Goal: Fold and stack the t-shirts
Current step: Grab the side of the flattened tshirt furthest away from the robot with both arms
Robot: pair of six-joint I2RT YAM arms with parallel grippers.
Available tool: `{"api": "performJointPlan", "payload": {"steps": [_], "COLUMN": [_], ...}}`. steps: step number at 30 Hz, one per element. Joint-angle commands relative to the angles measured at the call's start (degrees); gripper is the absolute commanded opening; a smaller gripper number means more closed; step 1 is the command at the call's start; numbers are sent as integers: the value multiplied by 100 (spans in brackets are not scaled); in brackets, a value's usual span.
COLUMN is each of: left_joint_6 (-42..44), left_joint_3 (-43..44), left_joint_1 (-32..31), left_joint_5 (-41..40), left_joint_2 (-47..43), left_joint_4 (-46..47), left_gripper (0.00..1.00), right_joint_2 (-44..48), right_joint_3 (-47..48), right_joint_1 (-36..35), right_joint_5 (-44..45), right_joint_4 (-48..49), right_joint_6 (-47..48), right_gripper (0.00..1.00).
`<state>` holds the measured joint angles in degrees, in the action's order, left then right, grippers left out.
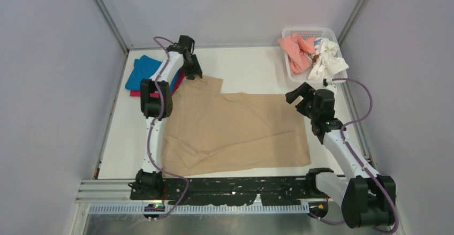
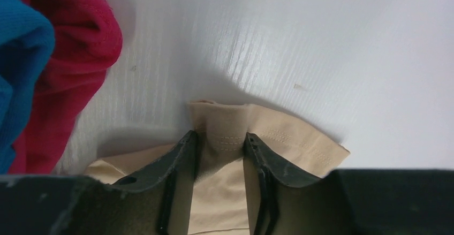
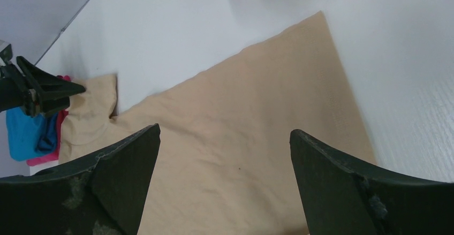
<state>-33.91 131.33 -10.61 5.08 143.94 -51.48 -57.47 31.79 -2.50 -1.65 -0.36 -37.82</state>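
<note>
While the tan t-shirt [image 1: 235, 128] lies spread almost flat across the middle of the white table [image 1: 251, 69], its near side already folded inward over the body, the two arms work opposite ends of it. Nearer the camera, the right gripper [image 3: 225, 130] hangs above the shirt's right-hand edge with its jaws as wide as they go and nothing in them. Farther back, the left gripper [image 2: 220, 138] is down at the sleeve [image 2: 267, 133] that juts from the shirt's far left corner. Its jaws are partway in, one on each side of the stitched hem, with a ridge of cloth standing between them. Whether that cloth is truly pinched the pictures do not settle.

Just beyond the sleeve, at the far left of the table, lie a blue t-shirt [image 1: 140, 71] and a magenta t-shirt [image 1: 138, 93], the blue on top, seemingly folded. At the far right corner a white mesh basket [image 1: 308, 30] holds a salmon t-shirt [image 1: 295, 50] and a white t-shirt [image 1: 329, 58], both crumpled.

By the look of it the tan shirt's next fold is in hand, at the step of taking hold of the sleeve. The next move would call for a firm pinch on the hem, then a lift and a carry inward over the body of the shirt — low and smooth, so the rest of the cloth is not dragged out of square.
</note>
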Motion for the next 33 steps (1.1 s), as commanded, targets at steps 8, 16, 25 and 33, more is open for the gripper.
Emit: {"api": "performJointPlan", "payload": {"steps": [8,16,25,33], "left_joint_6": [305,592,701,719], "left_joint_3": [-191,-507,-782,-986], "left_joint_1": [-7,-11,-28,-66], "left_joint_5": [586,799,1014,1049], "left_joint_2": [-507,-753,-996,-1204], "left_joint_4": [577,750,910,997], "left_gripper": [4,0,0,0], "right_joint_2": [-1668,-3324,-4442,-4982], "right_joint_3": [957,2002,2738,3350], "right_joint_1": [-76,-110,-106,-88], "right_joint_5": [934,1577,2387,2396], "right_joint_4": [-170,316,-73,-704], "right_joint_6": [294,83,78,-95], "right_gripper": [97,89,90,91]}}
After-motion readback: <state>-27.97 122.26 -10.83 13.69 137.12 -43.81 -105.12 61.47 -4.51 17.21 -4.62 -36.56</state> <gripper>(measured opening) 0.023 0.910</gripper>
